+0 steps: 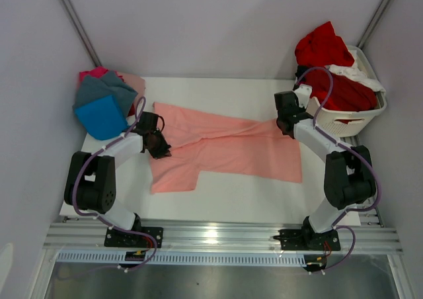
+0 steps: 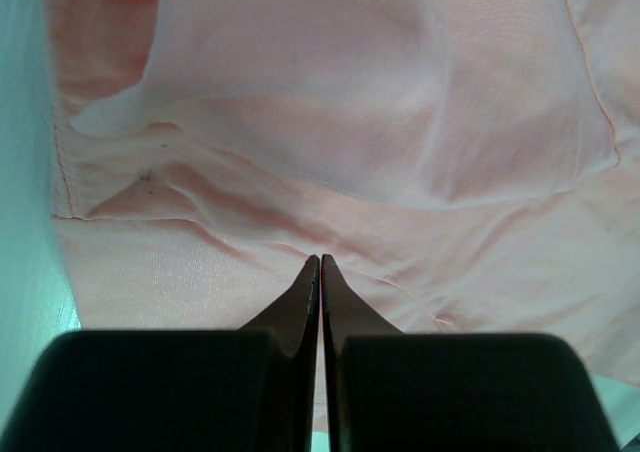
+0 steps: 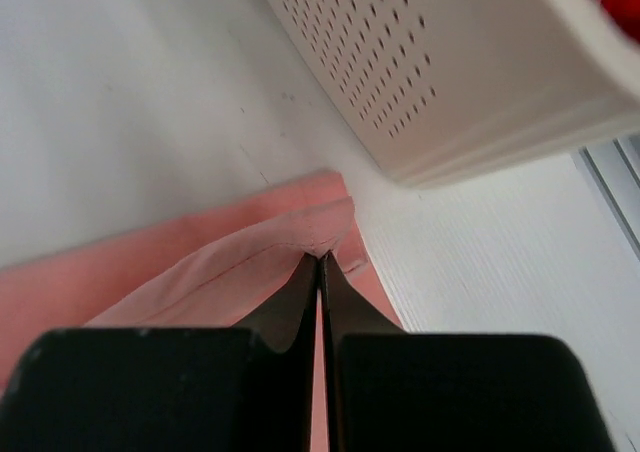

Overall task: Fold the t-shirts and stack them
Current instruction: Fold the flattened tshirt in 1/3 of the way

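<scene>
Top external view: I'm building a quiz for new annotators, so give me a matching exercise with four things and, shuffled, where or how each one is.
Things
1. salmon-pink t-shirt
2. laundry basket
3. bright blue t-shirt
4. right gripper

Places or states
A. at the far left corner of the table
B. shut on the pink shirt's right end
C. spread across the middle of the table
D. at the far right, holding red cloth

Pairs: 1-C, 2-D, 3-A, 4-B
</scene>
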`<action>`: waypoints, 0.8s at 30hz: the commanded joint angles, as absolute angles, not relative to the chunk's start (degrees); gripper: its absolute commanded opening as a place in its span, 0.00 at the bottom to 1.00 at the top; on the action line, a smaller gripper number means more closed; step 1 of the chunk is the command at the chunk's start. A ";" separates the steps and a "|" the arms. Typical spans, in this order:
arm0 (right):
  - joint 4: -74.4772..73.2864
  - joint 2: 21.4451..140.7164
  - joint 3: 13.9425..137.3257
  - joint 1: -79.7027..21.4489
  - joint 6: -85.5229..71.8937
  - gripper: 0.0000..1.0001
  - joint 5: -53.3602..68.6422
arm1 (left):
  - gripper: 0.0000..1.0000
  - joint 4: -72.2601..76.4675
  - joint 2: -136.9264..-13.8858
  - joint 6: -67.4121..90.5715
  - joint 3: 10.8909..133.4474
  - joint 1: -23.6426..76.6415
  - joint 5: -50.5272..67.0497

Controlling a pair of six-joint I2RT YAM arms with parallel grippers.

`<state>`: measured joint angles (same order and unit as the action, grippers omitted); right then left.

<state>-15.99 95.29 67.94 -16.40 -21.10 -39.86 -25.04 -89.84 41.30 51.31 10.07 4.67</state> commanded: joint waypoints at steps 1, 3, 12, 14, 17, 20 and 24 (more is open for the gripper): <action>-19.33 92.90 64.78 -16.87 -25.13 0.00 -41.48 | 0.01 -25.49 -89.03 40.08 51.94 10.37 4.04; -20.91 92.29 63.38 -17.05 -26.36 0.00 -41.92 | 0.01 -25.49 -89.21 40.17 52.03 10.37 4.13; -25.13 89.56 58.45 -17.66 -29.97 0.00 -39.46 | 0.01 -25.84 -89.47 40.34 51.94 10.46 3.95; -26.36 89.21 57.75 -18.37 -30.58 0.00 -39.29 | 0.01 -25.93 -89.21 40.25 51.94 10.46 3.78; -27.51 88.07 56.96 -18.98 -31.55 0.00 -37.80 | 0.01 -25.93 -88.95 40.25 51.94 10.37 3.52; -29.17 87.10 55.90 -19.25 -32.52 0.01 -36.57 | 0.01 -26.10 -88.77 40.17 51.86 10.46 3.43; -30.85 87.01 54.58 -19.25 -33.40 0.12 -35.86 | 0.01 -26.28 -88.59 40.08 51.86 10.37 2.99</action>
